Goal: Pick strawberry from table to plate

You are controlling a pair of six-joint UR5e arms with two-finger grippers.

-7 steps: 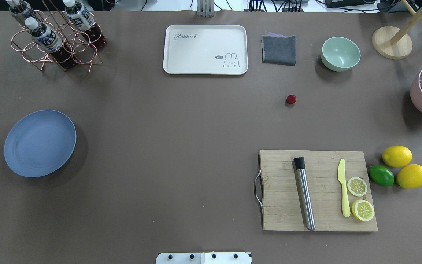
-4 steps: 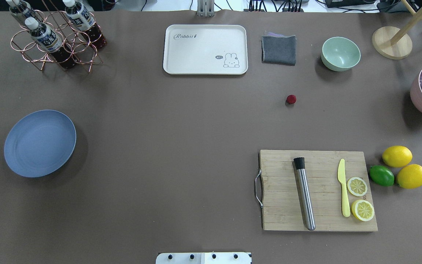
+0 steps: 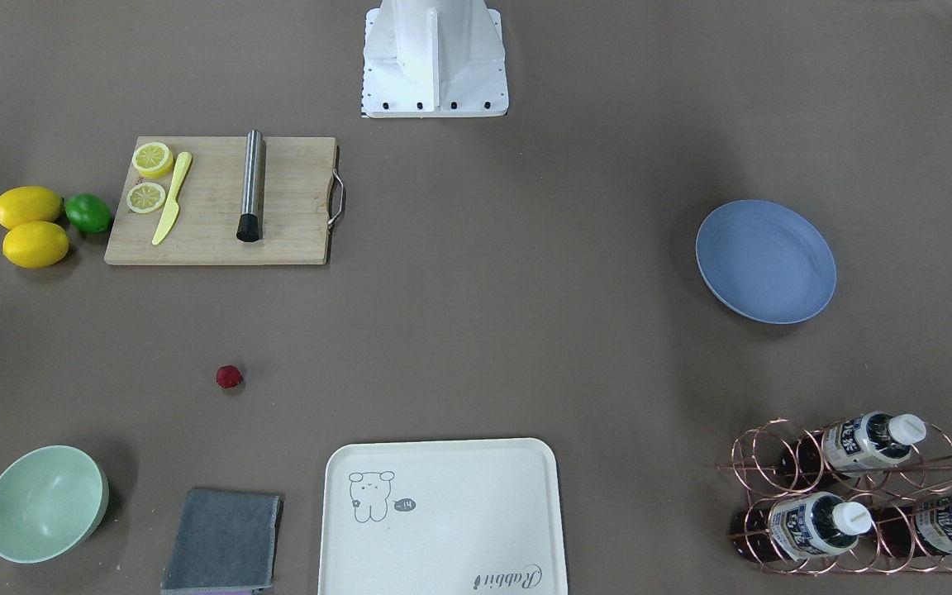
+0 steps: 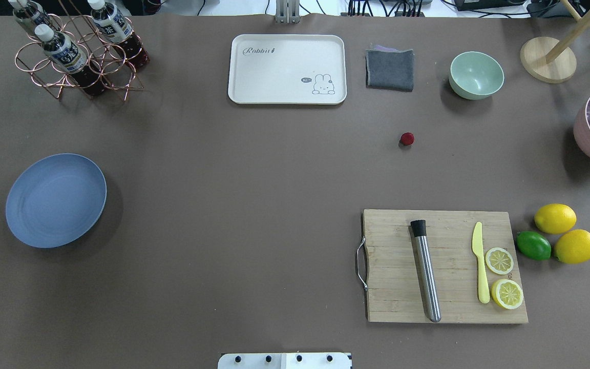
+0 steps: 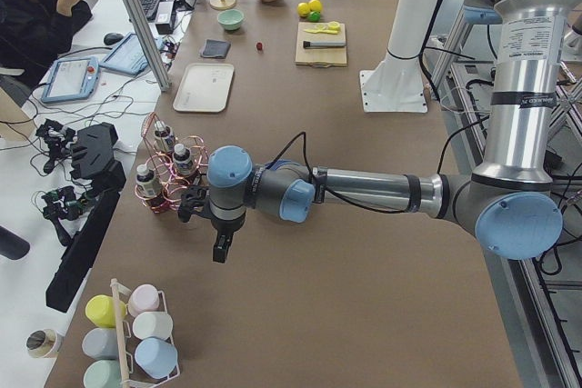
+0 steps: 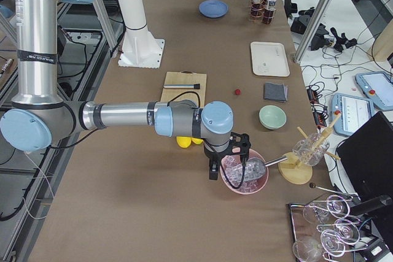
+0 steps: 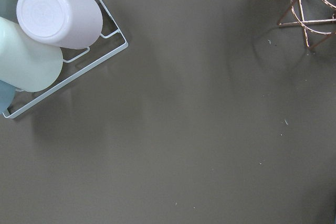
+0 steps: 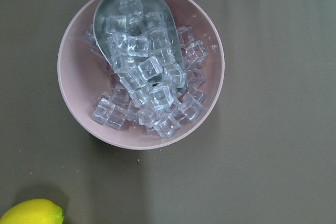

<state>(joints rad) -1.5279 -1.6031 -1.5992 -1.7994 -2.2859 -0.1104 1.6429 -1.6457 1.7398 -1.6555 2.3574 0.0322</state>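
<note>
The strawberry [image 4: 406, 138] is a small dark-red berry lying alone on the brown table [image 4: 254, 195], right of centre and in front of the grey cloth; the front-facing view has the strawberry [image 3: 229, 377] too. The blue plate [image 4: 56, 200] sits empty at the far left, also plate [image 3: 765, 260]. Neither gripper appears in the overhead view. My left gripper [image 5: 221, 247] hangs over the table's left end near the bottle rack. My right gripper [image 6: 227, 167] hovers above the pink ice bowl at the right end. I cannot tell whether either is open or shut.
A cutting board [image 4: 443, 266] with a steel muddler, a yellow knife and lemon slices lies front right, two lemons and a lime [image 4: 533, 245] beside it. At the back stand a cream tray [image 4: 287, 69], a grey cloth [image 4: 390, 68], a mint bowl [image 4: 476, 75] and a bottle rack [image 4: 77, 51]. The ice bowl [image 8: 142, 66] is far right.
</note>
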